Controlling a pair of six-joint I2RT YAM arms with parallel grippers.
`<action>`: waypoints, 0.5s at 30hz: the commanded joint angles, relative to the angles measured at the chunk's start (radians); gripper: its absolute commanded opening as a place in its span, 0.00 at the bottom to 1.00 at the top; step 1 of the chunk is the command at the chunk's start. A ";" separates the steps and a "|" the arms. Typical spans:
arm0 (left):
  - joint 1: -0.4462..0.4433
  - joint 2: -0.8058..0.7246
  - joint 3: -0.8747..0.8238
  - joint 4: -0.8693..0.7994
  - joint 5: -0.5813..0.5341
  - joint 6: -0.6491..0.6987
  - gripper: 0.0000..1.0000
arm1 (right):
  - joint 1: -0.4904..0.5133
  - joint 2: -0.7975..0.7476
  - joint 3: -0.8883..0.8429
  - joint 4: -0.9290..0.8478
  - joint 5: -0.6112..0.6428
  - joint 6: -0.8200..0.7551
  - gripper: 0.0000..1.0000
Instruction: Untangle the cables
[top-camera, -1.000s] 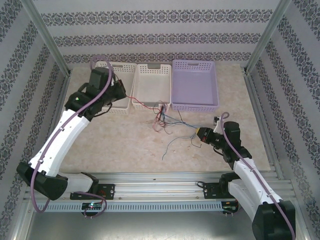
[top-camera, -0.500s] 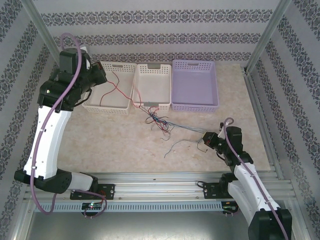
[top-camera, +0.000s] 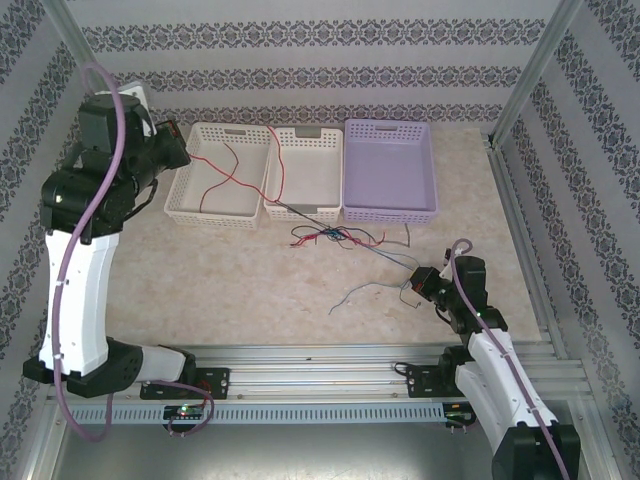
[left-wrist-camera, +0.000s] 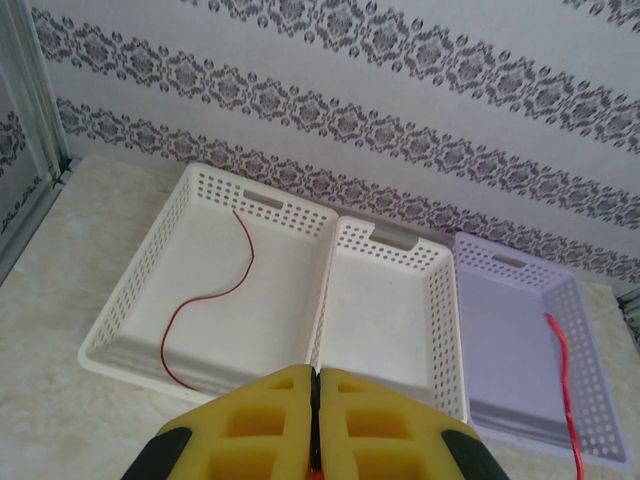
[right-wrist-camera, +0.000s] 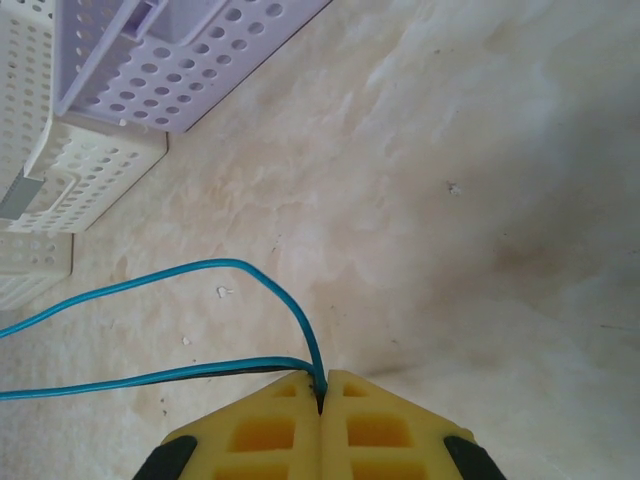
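The right hand (right-wrist-camera: 322, 388) pinches a blue cable (right-wrist-camera: 230, 263) that loops over the table (right-wrist-camera: 480, 200) near a lilac basket (right-wrist-camera: 180, 60).

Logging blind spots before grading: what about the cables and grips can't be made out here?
Top external: the knot is too small to tell which cable crosses which.
Left wrist: the left gripper itself hides where it pinches the red cable.
Right wrist: the right gripper clamps the blue cable, cut off by the left edge; a dark strand beside it is too thin to identify.

bright even overhead light, soft faint shadows, slightly soft focus throughout
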 joint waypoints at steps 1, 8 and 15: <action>0.024 -0.059 0.044 0.011 -0.084 0.023 0.00 | -0.019 -0.013 -0.028 -0.069 0.104 0.027 0.00; 0.024 -0.112 -0.003 0.017 0.001 0.037 0.00 | -0.019 -0.023 -0.036 -0.061 0.109 0.036 0.00; 0.024 -0.194 -0.323 0.144 0.194 -0.050 0.00 | 0.010 -0.009 0.001 0.015 0.042 -0.006 0.00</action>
